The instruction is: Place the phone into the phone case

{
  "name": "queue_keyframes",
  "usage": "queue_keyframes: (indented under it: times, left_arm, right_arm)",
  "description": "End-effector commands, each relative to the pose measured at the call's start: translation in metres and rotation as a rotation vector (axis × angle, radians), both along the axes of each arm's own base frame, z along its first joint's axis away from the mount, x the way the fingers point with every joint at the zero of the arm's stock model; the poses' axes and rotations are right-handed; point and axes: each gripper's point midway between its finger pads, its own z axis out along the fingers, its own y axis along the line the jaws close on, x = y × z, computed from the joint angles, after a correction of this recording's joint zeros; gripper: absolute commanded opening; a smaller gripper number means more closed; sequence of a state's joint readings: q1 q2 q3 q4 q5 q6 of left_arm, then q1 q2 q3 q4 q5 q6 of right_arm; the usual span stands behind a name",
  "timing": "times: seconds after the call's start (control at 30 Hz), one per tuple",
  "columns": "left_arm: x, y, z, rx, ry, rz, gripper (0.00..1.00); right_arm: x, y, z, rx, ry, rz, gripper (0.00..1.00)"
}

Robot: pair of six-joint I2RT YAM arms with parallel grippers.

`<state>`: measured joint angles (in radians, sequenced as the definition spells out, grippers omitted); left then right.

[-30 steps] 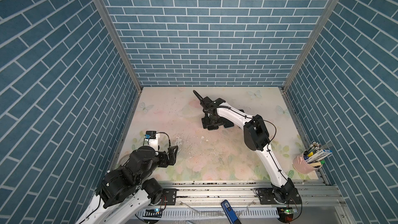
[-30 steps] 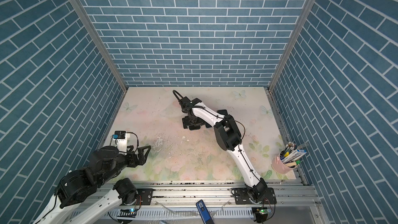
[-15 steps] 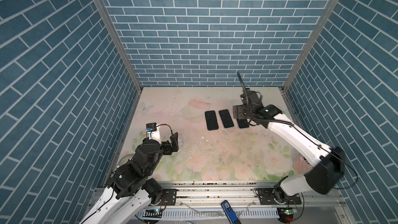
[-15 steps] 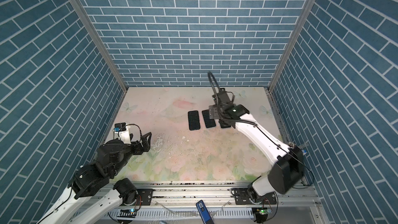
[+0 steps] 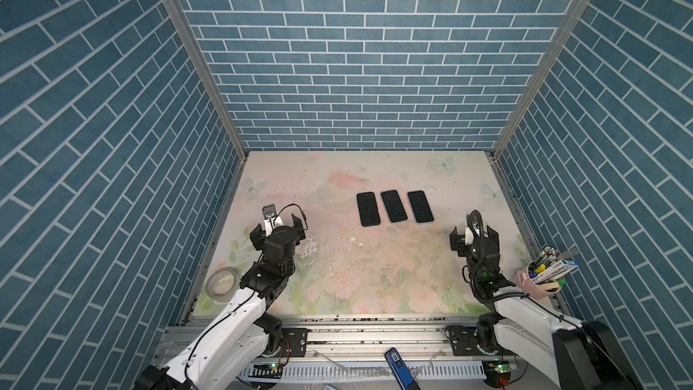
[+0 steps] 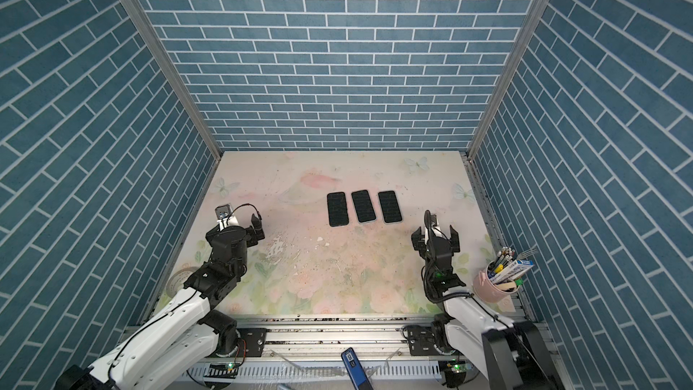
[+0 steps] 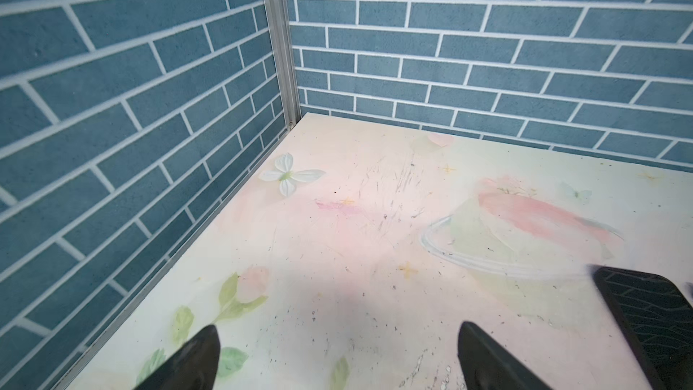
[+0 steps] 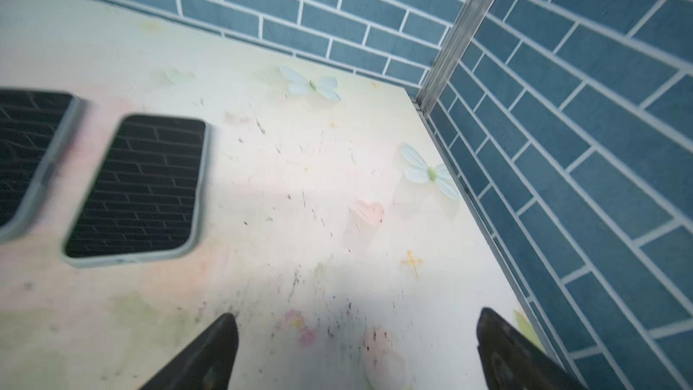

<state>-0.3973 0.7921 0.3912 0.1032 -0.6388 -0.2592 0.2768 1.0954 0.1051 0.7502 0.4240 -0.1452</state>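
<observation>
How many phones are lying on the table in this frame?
3, lying flat in a row on the table, apart from each other: left phone, middle phone, right phone. None seems hidden.

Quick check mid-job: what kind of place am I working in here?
Probably a lab test booth, not a home: brick-print walls box in a flowery tabletop, and the left arm and right arm are mounted on a metal rail at its front edge.
</observation>
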Motion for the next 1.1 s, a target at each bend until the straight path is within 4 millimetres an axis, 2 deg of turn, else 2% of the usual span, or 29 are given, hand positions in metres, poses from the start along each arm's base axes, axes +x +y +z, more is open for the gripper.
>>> queue_keyframes:
  times: [0.0,0.03,0.17,0.33,0.4,0.47,0.53,0.57,0.7,0.8,0.87,0.93,1.03,1.07]
  left_arm:
    - [0.01,-0.001,0.01,0.019,-0.074,-0.019,1.0]
    - [0.012,0.0,0.008,0.029,-0.071,-0.015,1.0]
    - [0.019,0.003,-0.003,0.08,-0.018,-0.025,1.0]
    - [0.029,0.001,-0.006,0.149,-0.028,-0.063,1.0]
    - [0.034,0.0,-0.006,0.18,-0.03,-0.076,0.99]
    - [0.04,-0.004,-0.009,0.223,-0.041,-0.105,1.0]
    - [0.043,-0.012,-0.016,0.263,-0.061,-0.174,1.0]
    - [0.047,-0.016,-0.021,0.268,-0.049,-0.213,1.0]
    - [0.06,-0.021,-0.035,0.287,-0.022,-0.285,1.0]
    - [0.072,-0.012,-0.048,0.29,-0.005,-0.253,1.0]
    - [0.079,-0.001,-0.069,0.275,0.036,-0.196,1.0]
    - [0.084,0.015,-0.069,0.232,0.033,-0.127,1.0]
    - [0.089,0.04,-0.085,0.165,0.065,-0.042,1.0]
    - [0.088,0.038,-0.084,0.149,0.061,-0.057,1.0]
  right_arm:
    - [0.02,-0.004,0.059,0.026,-0.314,-0.013,0.99]
    - [0.022,-0.009,0.054,0.059,-0.325,-0.043,0.99]
    - [0.042,0.0,0.022,0.059,-0.223,-0.002,0.98]
    - [0.049,-0.006,0.02,0.079,-0.202,-0.016,0.99]
    - [0.05,-0.014,0.019,0.105,-0.206,-0.047,0.99]
    - [0.05,-0.026,0.009,0.173,-0.18,-0.064,0.98]
    - [0.058,-0.038,0.006,0.21,-0.184,-0.094,0.98]
    - [0.058,-0.041,0.0,0.233,-0.132,-0.105,0.99]
    - [0.08,-0.043,-0.007,0.25,-0.029,-0.109,0.98]
    - [0.081,-0.051,-0.009,0.265,-0.019,-0.143,0.99]
    - [0.08,-0.051,-0.008,0.26,-0.026,-0.142,0.99]
    - [0.08,-0.048,-0.008,0.259,-0.021,-0.127,0.99]
    - [0.081,-0.047,-0.008,0.258,-0.016,-0.122,0.99]
    - [0.081,-0.048,-0.008,0.259,-0.015,-0.123,0.99]
